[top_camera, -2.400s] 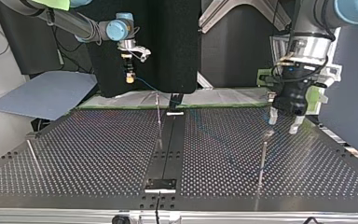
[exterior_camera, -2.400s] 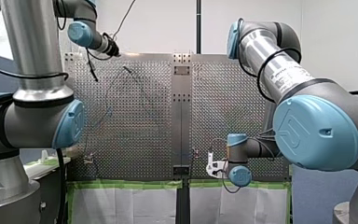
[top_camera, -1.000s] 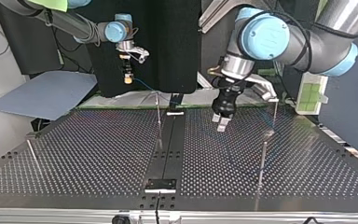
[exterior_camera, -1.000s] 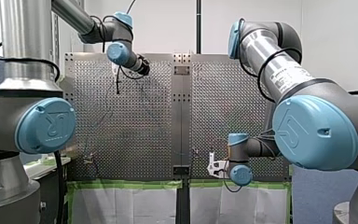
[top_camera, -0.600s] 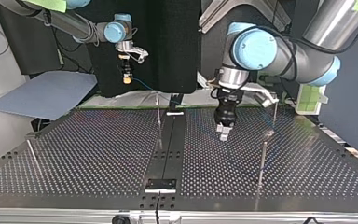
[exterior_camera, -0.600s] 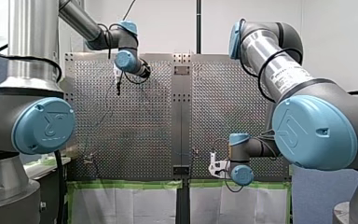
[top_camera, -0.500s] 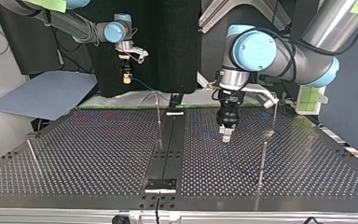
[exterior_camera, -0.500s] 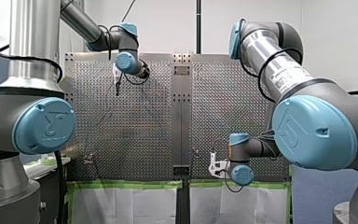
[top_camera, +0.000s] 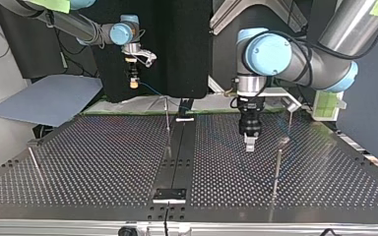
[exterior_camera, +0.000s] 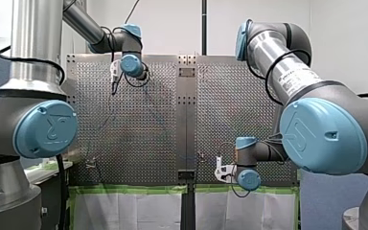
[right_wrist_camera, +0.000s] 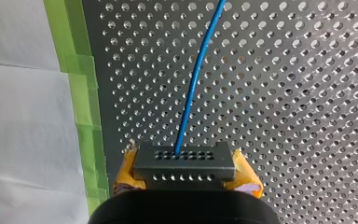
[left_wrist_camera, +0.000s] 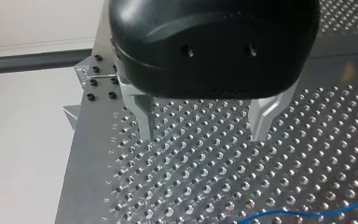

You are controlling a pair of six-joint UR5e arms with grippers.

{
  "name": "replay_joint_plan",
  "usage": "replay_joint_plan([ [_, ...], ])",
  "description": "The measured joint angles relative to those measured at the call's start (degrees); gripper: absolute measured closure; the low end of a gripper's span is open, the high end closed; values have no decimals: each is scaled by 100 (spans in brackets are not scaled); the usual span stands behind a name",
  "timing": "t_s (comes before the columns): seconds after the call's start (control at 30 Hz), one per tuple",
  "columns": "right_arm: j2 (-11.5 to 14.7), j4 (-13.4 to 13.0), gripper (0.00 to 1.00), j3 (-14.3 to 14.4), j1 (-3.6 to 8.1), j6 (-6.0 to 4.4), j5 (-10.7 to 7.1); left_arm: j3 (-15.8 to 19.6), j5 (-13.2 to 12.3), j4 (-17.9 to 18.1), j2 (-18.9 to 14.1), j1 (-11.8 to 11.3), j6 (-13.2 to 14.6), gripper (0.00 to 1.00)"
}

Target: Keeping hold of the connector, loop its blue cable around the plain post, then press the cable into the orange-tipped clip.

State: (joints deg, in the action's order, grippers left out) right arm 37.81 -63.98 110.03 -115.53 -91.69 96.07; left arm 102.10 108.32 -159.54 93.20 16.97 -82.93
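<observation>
In the right wrist view the dark grey connector sits between my right gripper's yellow pads, shut on it. Its blue cable runs from the connector out over the perforated plate. In the top view my right gripper hangs above the table's far edge at the left, with the cable dropping towards a thin post. My left gripper points down at the plate right of the middle. Its metal fingers stand open and empty, a stretch of cable ahead of them.
More thin posts stand on the perforated table: one at the top view's near right, one at the far right, a leaning one at the left. A dark centre strip divides the plate. Green tape lines its edge.
My left arm has swung from the top view's far right in over the plate, then edged back right, its wrist turning. My right gripper has stayed put, still holding the connector.
</observation>
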Motion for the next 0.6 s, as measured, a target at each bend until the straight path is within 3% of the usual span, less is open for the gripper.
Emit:
replay_joint_plan([
  [0.17,0,2,100,2,0,-7,1,-9,226,-1,70,37,268,0],
  [0.3,-1,9,100,4,0,-13,1,-48,191,-22,260,76,411,0],
  [0.6,-2,21,100,5,1,-17,1,-185,107,-76,393,112,118,0],
])
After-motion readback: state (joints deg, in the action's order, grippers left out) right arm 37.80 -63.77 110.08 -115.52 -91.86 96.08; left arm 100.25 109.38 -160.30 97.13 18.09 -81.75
